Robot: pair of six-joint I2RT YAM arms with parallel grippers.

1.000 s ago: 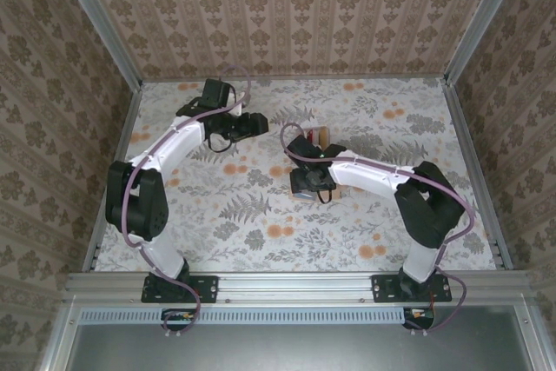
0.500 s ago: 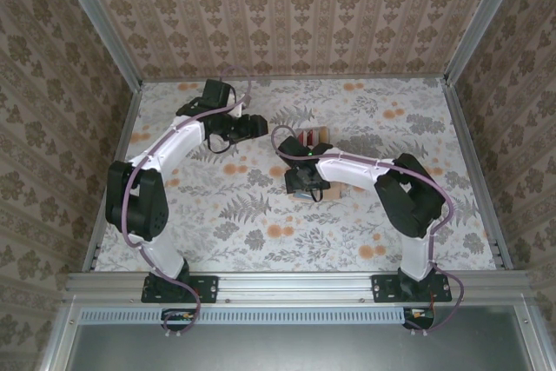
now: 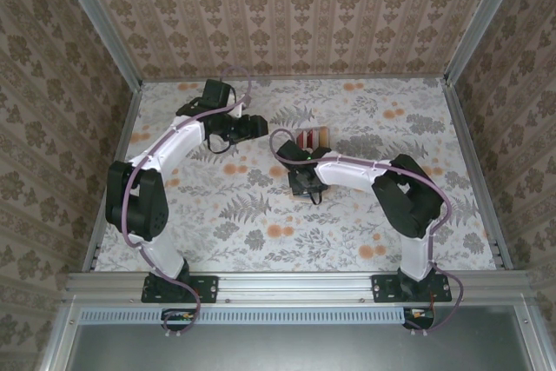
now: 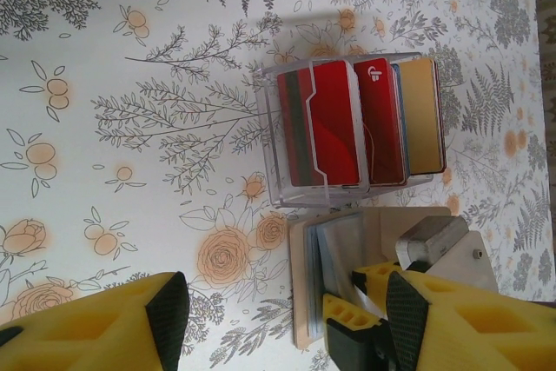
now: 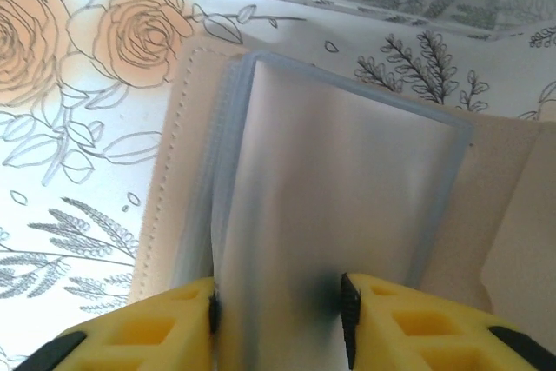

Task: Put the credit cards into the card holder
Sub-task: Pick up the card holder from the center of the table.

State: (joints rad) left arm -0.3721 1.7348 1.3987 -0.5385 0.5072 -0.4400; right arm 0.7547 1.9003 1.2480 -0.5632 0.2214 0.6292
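Out near the middle of the floral-patterned tabletop (image 4: 104,171) lies the small, flat, pinkish-tan leather-like card holder (image 5: 187,128). It is lying open, with its stack of grey-blue translucent inner pockets (image 5: 347,197) facing up. Just beyond it, on the far side and not touching it, stands a small clear plastic rack (image 4: 268,171). The thin plastic credit cards (image 4: 326,128) stand upright on edge in the rack, side by side: a dark red one, a brighter red one and a tan-gold one (there may be a bluish one tucked between the last two, but the sliver is too thin to be sure). Every card I can make out is in the rack.

The right gripper (image 3: 302,182) is down low over the card holder. Its yellow fingers (image 5: 165,323) stand on either side of the top pocket leaf at the leaf's near edge, with the dark inner pads right up against it. Whether they truly pinch that leaf or merely flank it, I cannot tell.

The left gripper (image 3: 250,125) hangs above the tabletop, off to the left of the rack. Its yellow fingers (image 4: 165,310) are spread wide with nothing held between them, and its camera looks down on the rack, the card holder and the right gripper's fingers
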